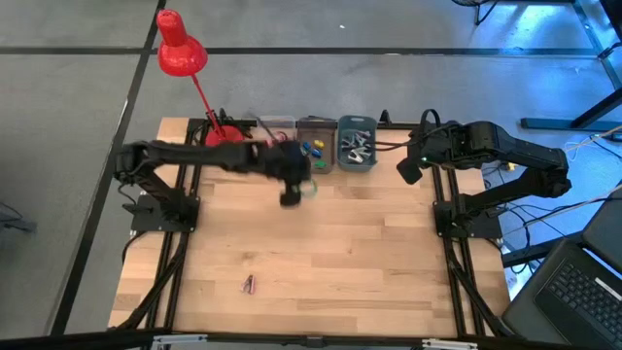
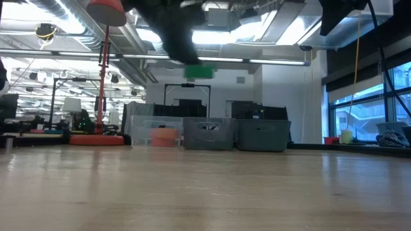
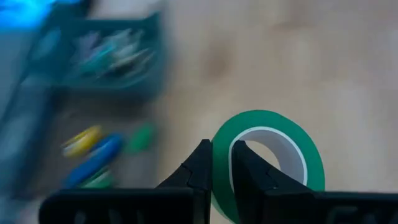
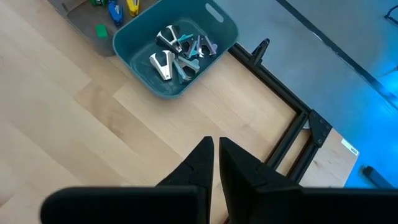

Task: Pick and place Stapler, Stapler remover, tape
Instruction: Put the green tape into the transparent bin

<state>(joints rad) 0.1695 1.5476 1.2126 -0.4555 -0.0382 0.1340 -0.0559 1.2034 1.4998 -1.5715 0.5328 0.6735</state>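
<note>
A green tape roll (image 3: 298, 149) with a pale core is in my left gripper (image 3: 221, 149), raised above the table's far middle (image 1: 309, 190), just in front of the bins; in the low view the roll (image 2: 199, 70) hangs high in the air. My right gripper (image 4: 216, 144) is shut and empty, hovering over the table's far right part (image 1: 408, 173) near the teal bin (image 4: 177, 53) of grey claw-shaped staple removers. The middle bin (image 1: 316, 146) holds small blue and yellow staplers. A clear bin (image 2: 160, 133) holds a red-orange roll. My left gripper holds the green roll by its ring wall (image 3: 221, 165), one finger (image 3: 249, 171) inside the core and the other finger (image 3: 200, 168) outside it. The roll is lifted clear of the table, lying roughly flat in the hold.
Three bins stand in a row along the far edge. A red desk lamp (image 1: 180, 49) rises from its base (image 1: 224, 134) at the far left. A small reddish item (image 1: 249, 284) lies near the near edge. Bare wood (image 1: 369, 253) spreads between the arms.
</note>
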